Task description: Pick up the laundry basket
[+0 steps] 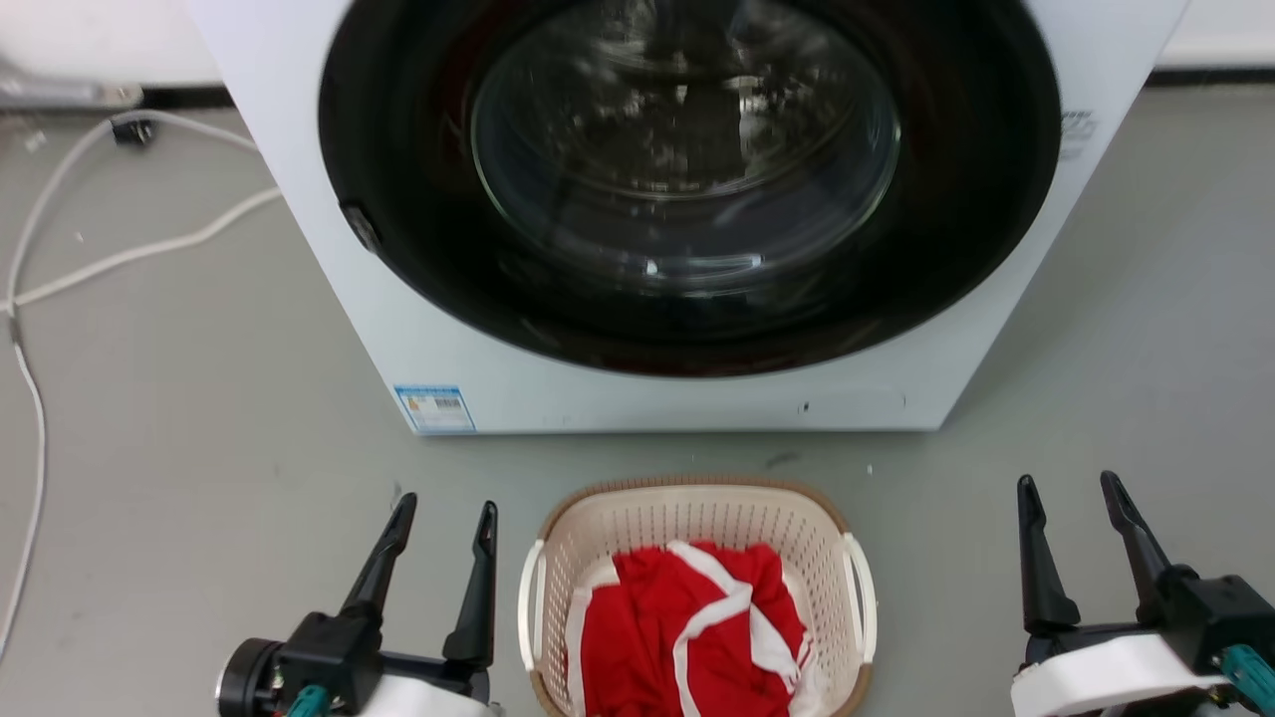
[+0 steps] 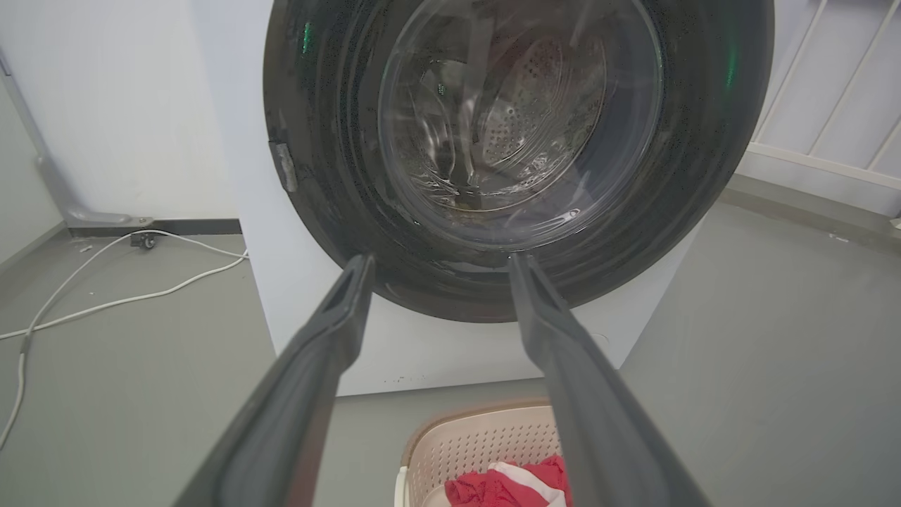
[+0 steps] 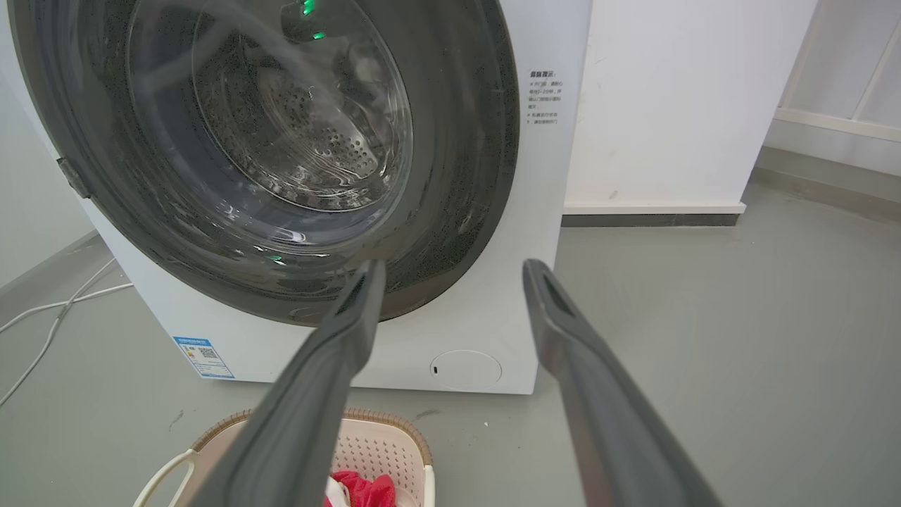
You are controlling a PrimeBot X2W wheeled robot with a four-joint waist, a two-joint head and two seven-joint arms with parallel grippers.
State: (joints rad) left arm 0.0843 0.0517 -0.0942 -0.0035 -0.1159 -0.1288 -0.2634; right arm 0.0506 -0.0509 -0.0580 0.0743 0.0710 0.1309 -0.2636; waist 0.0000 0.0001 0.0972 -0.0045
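Jaws gape empty on left gripper [image 1: 447, 504] and right gripper [image 1: 1068, 481], flanking the cream perforated plastic laundry basket [image 1: 687, 523] — poised, I judge, for its white side handles [image 1: 529, 597].

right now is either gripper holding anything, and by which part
Nothing is held. The left gripper and the right gripper are both open, one on each side of the basket, not touching it.

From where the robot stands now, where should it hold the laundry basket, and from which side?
Probably by its two white side handles: left tool on the left handle, right tool on the right handle, each coming from outside. The laundry basket sits upright between both open tools.
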